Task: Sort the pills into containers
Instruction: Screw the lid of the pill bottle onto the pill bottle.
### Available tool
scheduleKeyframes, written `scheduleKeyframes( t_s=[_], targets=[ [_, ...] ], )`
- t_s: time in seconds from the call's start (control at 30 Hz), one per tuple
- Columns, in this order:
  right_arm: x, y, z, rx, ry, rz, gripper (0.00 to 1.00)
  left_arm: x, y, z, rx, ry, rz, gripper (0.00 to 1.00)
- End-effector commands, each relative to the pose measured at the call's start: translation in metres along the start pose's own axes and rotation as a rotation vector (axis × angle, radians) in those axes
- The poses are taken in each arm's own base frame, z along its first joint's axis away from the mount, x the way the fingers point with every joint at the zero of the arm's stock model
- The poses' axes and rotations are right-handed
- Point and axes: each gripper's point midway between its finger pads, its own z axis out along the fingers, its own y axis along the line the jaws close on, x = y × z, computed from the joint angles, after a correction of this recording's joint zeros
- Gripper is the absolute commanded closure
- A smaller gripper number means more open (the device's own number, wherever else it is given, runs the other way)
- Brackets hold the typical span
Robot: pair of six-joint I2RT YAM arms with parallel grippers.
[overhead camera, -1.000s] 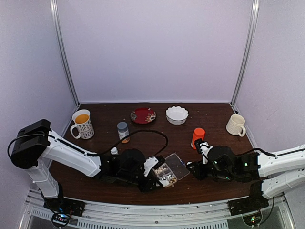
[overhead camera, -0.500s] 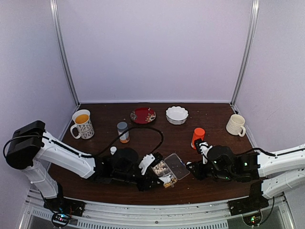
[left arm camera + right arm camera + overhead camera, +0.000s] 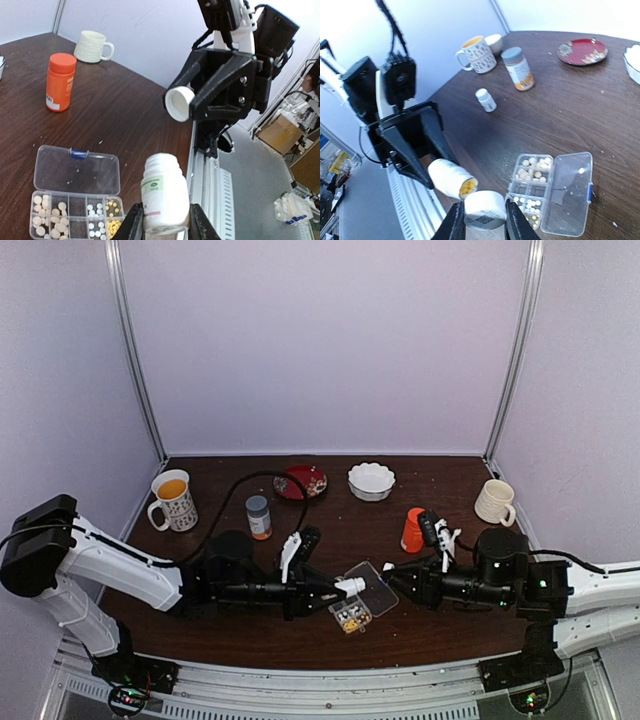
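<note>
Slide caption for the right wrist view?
Right gripper holds white cap; left gripper holds opened bottle near pill box.

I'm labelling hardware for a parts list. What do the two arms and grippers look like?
The left arm and right arm have smooth white link shells with black joints. The left gripper and right gripper have black, angular, wedge-shaped fingers beside white wrist fittings. A thin black cable loops off the left arm.

Two mugs (image 3: 172,500) (image 3: 495,502), four bottles (image 3: 415,530) (image 3: 258,517) (image 3: 485,100) (image 3: 164,200), and one each: cap (image 3: 177,103), plate (image 3: 300,482), bowl (image 3: 371,481), pill box (image 3: 77,172).
</note>
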Motion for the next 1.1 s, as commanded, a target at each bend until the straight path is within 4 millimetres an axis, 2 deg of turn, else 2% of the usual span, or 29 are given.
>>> scheduleKeyframes(
  t_s=[0.0,0.2,0.33,0.43,0.57,0.87,1.07],
  targets=[
    [-0.028,0.046,-0.021,-0.236,-0.104,-0.088,1.00,-0.059,-0.036,-0.017,0.195,-0.194,0.030,1.00],
    [-0.060,0.082,-0.050,-0.379,-0.185,-0.194,1.00,-0.104,-0.074,-0.033,0.364,-0.270,0.061,1.00],
    [-0.079,0.097,-0.059,-0.387,-0.173,-0.275,1.00,-0.131,-0.103,-0.041,0.498,-0.293,0.074,1.00],
    [-0.095,0.109,-0.067,-0.403,-0.187,-0.323,1.00,-0.145,-0.114,-0.048,0.553,-0.339,0.082,1.00],
    [-0.109,0.121,-0.072,-0.427,-0.192,-0.365,1.00,-0.150,-0.118,-0.045,0.569,-0.331,0.077,1.00],
    [-0.097,0.129,-0.063,-0.466,-0.095,-0.394,1.00,-0.149,-0.116,-0.041,0.572,-0.320,0.061,1.00],
    [-0.100,0.135,-0.060,-0.490,-0.104,-0.395,1.00,-0.145,-0.112,-0.036,0.559,-0.298,0.042,1.00]
  ],
)
